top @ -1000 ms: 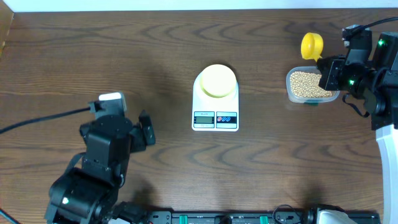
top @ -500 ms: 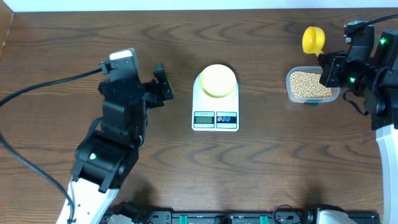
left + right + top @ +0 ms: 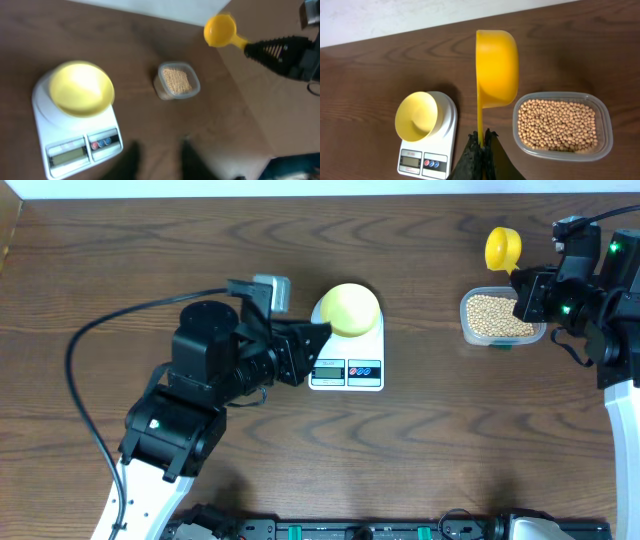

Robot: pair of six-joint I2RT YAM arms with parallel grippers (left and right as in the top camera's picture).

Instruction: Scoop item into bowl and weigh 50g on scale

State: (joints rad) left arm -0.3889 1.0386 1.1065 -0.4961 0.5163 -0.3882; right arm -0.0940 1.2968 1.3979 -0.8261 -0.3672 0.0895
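Left gripper swung in beside the scale, fingers closing. Right gripper clamps the scoop, upper right, beans untouched. Risk: the left one knocks the bowl off.

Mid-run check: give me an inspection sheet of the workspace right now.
Surface: wooden table, no spills seen.
Job's things: bowl empty, on the scale; beans in clear tub; yellow scoop empty, held beyond the tub's far side.
Clutter: nothing seen.
Grippers: left gripper nearly shut, beside the scale; right gripper shut on the scoop's handle.
Cables: black cable loops over the table's left side.
Surroundings: white strip along the far edge.
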